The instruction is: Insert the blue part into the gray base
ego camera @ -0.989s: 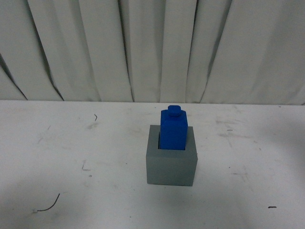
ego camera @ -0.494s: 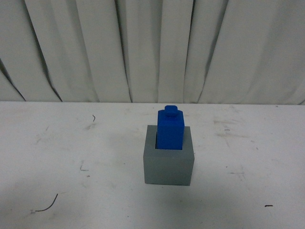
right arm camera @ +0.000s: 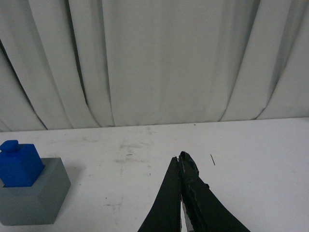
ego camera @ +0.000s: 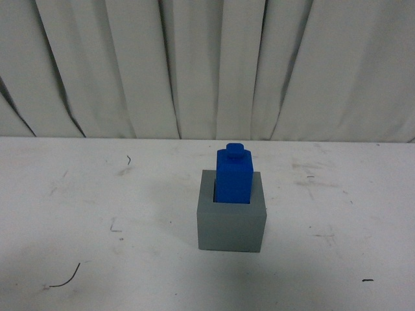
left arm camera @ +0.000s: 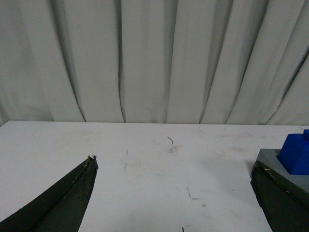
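Observation:
The blue part [ego camera: 234, 175] stands upright in the square recess of the gray base [ego camera: 231, 225] at the middle of the white table, stud on top. No gripper shows in the front view. In the left wrist view my left gripper [left arm camera: 174, 164] is open and empty, with the gray base [left arm camera: 270, 159] and blue part [left arm camera: 297, 153] just past one fingertip. In the right wrist view my right gripper [right arm camera: 178, 157] is shut and empty, well apart from the gray base [right arm camera: 34, 198] and blue part [right arm camera: 18, 163].
The white table [ego camera: 97, 214] bears scuffs and short dark marks. A pleated white curtain [ego camera: 207, 65] hangs along the table's far edge.
The blue part and gray base show slightly shifted in the picture between frames, left then back right; the part stays seated in the base.

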You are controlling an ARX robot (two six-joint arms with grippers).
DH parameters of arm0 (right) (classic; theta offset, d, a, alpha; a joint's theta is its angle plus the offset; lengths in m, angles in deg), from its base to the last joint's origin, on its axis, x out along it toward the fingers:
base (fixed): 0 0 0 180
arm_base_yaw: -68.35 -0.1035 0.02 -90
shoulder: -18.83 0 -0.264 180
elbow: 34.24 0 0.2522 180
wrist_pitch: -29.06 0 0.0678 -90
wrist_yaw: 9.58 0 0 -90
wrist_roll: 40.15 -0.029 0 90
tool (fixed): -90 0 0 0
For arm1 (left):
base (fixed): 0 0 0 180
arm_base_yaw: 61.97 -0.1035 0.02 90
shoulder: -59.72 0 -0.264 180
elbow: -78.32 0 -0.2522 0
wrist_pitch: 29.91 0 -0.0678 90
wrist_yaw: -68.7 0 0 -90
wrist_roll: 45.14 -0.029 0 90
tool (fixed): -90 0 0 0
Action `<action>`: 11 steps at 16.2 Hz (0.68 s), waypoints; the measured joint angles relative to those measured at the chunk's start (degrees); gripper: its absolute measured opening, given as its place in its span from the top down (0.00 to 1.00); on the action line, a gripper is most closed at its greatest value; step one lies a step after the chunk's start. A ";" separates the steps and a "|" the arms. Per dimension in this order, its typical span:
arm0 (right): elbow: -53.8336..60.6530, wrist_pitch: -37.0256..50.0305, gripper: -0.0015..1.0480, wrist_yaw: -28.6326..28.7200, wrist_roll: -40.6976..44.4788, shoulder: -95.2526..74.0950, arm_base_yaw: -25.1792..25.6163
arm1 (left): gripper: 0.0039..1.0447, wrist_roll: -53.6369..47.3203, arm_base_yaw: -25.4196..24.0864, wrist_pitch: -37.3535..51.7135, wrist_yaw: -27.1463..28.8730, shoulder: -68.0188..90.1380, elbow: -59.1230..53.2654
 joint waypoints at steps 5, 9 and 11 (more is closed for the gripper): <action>2.16 -3.13 0.98 0.00 0.00 5.88 0.00 | 0.06 -0.02 0.00 0.00 0.00 0.00 0.00; 2.16 -8.35 0.98 0.00 0.00 11.30 0.00 | 0.06 -0.02 0.00 -0.02 0.00 0.00 0.00; 2.16 -9.84 0.98 0.00 0.00 12.96 0.00 | 0.06 0.00 0.00 0.00 0.00 0.00 0.00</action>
